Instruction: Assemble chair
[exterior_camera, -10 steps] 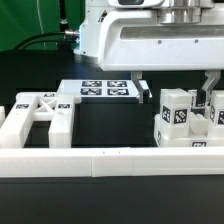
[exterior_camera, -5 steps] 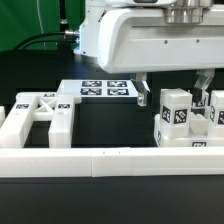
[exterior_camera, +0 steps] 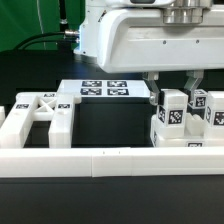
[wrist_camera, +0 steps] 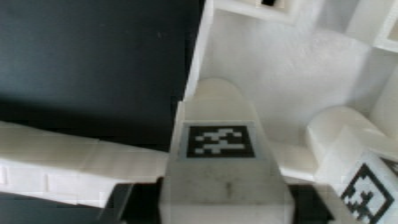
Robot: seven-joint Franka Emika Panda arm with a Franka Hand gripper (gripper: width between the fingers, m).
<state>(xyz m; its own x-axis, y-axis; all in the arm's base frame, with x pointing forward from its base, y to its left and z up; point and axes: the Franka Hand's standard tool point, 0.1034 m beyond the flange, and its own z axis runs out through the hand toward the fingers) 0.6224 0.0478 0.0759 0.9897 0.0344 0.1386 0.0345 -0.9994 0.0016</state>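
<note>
The chair's parts are white tagged blocks. At the exterior view's right, an upright tagged post (exterior_camera: 172, 110) stands among a cluster of chair pieces (exterior_camera: 208, 122). My gripper (exterior_camera: 172, 92) has come down over this post, one finger on each side of its top, and is shut on it. In the wrist view the post (wrist_camera: 222, 125) fills the gap between the dark fingers (wrist_camera: 139, 200), with its tag facing the camera. A flat frame-like chair part (exterior_camera: 40, 118) lies at the exterior view's left.
A long low white border rail (exterior_camera: 110, 160) runs along the front. The marker board (exterior_camera: 105, 89) lies flat behind the middle. The robot's white body hangs over the back. In the wrist view another tagged piece (wrist_camera: 365, 180) sits close beside the held post.
The two fingers have drawn inward from wide apart until they press on the post's sides. The post and the pieces around it have shifted slightly left.
</note>
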